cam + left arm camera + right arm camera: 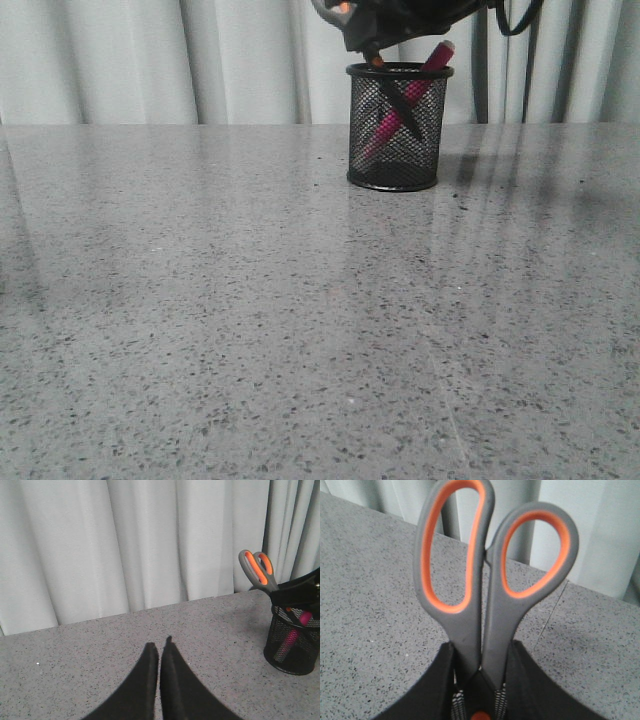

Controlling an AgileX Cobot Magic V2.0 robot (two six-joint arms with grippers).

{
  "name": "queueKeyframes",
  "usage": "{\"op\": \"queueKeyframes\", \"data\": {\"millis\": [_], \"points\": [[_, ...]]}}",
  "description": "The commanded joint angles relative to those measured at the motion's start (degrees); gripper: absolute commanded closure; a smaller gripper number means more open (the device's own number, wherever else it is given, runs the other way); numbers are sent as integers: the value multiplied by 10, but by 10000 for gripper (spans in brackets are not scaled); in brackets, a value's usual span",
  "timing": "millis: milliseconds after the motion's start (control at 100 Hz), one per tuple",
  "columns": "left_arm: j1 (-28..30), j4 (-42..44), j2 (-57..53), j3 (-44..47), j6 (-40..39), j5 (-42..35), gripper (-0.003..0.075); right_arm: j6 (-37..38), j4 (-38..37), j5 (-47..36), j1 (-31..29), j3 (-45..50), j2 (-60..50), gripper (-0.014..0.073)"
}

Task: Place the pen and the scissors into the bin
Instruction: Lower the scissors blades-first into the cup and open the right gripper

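Black mesh bin (398, 128) stands far back on grey speckled table (250, 320). Pink pen (408, 97) leans inside, tip past rim. Dark scissors (400, 108) blade slants down into bin, crossing pen. Right gripper (372, 38) just above rim. White curtain (150, 60) behind.

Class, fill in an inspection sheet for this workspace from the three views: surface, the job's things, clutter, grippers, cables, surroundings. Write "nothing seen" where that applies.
Surface: grey speckled table, some dark specks near the bin.
Job's things: bin upright at the table's far side; pen leaning inside it, its tip above the rim; scissors blades down into the bin, handles up, closed.
Clutter: nothing seen.
Grippers: right gripper shut on the scissors just below the handles, above the bin; left gripper shut, holding nothing, high over the table away from the bin.
Cables: black loop hanging by the right arm.
Surroundings: pale pleated curtain behind the table.
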Motion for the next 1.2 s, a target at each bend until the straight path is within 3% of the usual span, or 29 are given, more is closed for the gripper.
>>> {"op": "queueKeyframes", "data": {"millis": [0, 260, 480, 620, 1190], "points": [[0, -13, -3, -16, -1, -30, 739, -3, -2, -14, -7, -16, -30, 599], [0, -13, -3, -16, -1, -30, 739, -3, -3, -13, -8, -16, -35, 568], [0, -13, -3, -16, -1, -30, 739, -3, -3, -10, -11, -16, -35, 350], [0, -13, -3, -16, -1, -30, 739, -3, -3, -9, -13, -16, -35, 255], [0, -13, -3, -16, -1, -30, 739, -3, -19, -13, -13, -16, -81, 249]]}}
